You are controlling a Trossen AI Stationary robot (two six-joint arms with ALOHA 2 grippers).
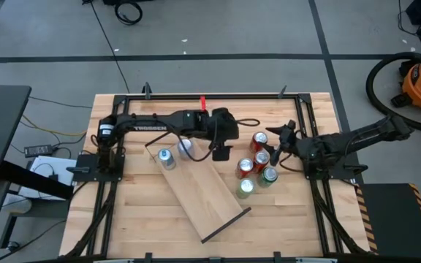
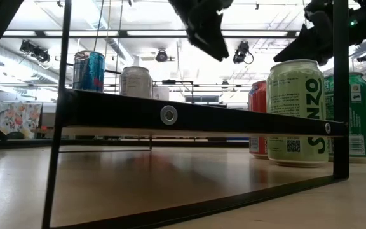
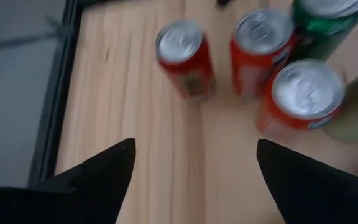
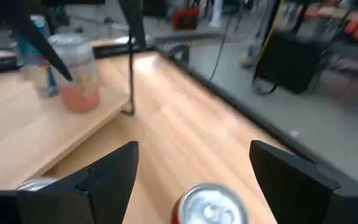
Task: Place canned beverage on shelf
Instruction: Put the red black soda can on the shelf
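The shelf (image 1: 199,193) is a pale wood plank on black rod frames and lies slantwise across the table. A blue can (image 1: 166,158) and a silver can (image 1: 186,148) stand upright on its far left end. Several cans stand upright on the tabletop at its right: red (image 1: 259,139), orange (image 1: 262,157), green (image 1: 270,175), pale green (image 1: 245,188). My left gripper (image 3: 194,143) hangs open and empty above the table between the shelf's far end and these cans. My right gripper (image 4: 194,144) is open beside the group, a red can's top (image 4: 210,208) low between its fingers.
A black metal frame (image 1: 298,109) runs round the work area on the slatted tabletop. In the low view the shelf's rod frame (image 2: 59,127) stands close in front. Bare tabletop lies near the front edge (image 1: 152,226).
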